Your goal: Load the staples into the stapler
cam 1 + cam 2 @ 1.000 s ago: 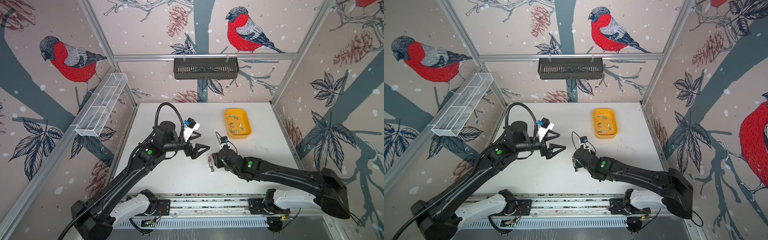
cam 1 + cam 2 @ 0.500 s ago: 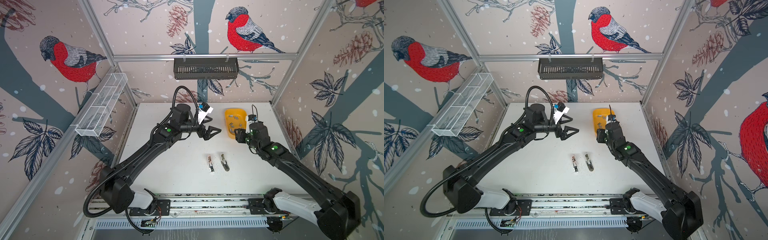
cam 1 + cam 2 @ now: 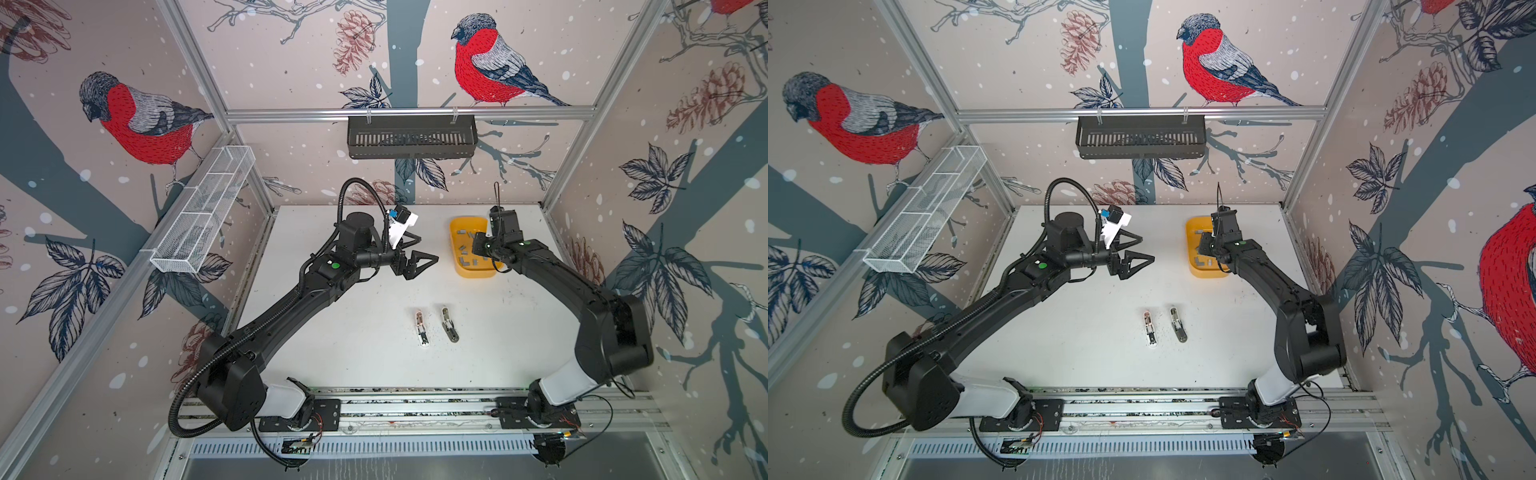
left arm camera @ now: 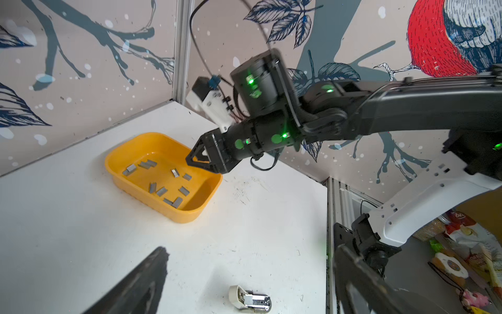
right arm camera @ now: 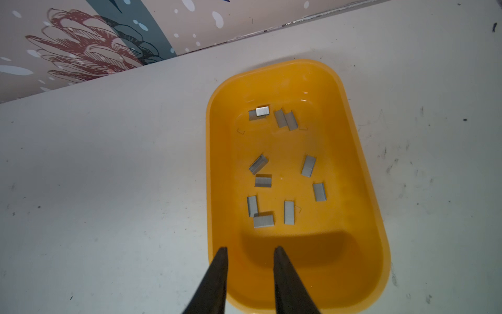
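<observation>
No staple picked yet; all loading left. Staples (image 5: 308, 165) lie scattered in yellow tray (image 5: 353, 163) at table's far right, strips pointing every which way. Right gripper (image 5: 248, 248) hangs over tray, jaws narrowly apart, empty. Left gripper (image 3: 429, 249) spread wide, empty. Stapler (image 3: 422, 328) lies well apart toward front, slim grey piece (image 3: 449, 326) beside it, long axes roughly front-to-back.

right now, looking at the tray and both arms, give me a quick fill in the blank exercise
The staples lie inside the ____ tray.
The left gripper has its fingers ____ and empty.
The right gripper hovers over the tray holding ____.
Missing: yellow; open; nothing
</observation>
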Robot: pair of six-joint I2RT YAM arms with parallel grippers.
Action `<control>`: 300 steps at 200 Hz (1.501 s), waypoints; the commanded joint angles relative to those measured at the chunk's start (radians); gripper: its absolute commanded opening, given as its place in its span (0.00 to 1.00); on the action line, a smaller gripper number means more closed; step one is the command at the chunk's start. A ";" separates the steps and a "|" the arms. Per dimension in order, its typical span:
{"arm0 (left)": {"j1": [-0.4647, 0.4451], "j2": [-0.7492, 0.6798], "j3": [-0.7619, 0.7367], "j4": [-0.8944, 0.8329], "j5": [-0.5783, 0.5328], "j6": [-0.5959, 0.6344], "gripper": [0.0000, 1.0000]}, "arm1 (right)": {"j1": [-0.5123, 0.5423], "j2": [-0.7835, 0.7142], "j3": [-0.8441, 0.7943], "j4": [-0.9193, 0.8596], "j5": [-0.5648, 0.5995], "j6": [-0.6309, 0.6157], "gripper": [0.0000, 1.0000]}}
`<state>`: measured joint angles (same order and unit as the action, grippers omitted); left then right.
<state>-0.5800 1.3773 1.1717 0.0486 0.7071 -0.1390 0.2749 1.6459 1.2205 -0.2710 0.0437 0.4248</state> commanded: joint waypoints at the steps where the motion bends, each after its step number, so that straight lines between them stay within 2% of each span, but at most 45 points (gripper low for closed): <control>1: 0.001 -0.007 -0.008 0.074 0.013 -0.016 0.95 | -0.015 0.100 0.085 -0.037 0.078 0.057 0.28; 46: 0.003 -0.012 0.006 0.027 -0.037 0.016 0.94 | -0.032 0.378 0.344 -0.164 0.190 0.120 0.20; 92: 0.004 -0.014 0.000 0.048 -0.017 0.001 0.93 | -0.052 0.530 0.448 -0.203 0.204 0.186 0.18; 300: 0.033 -0.002 0.010 0.082 0.072 -0.049 0.91 | -0.069 0.576 0.438 -0.134 0.175 0.168 0.16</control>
<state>-0.5503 1.3766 1.1751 0.0696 0.7570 -0.1841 0.1997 2.2215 1.6569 -0.4091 0.2302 0.6006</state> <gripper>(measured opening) 0.916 0.157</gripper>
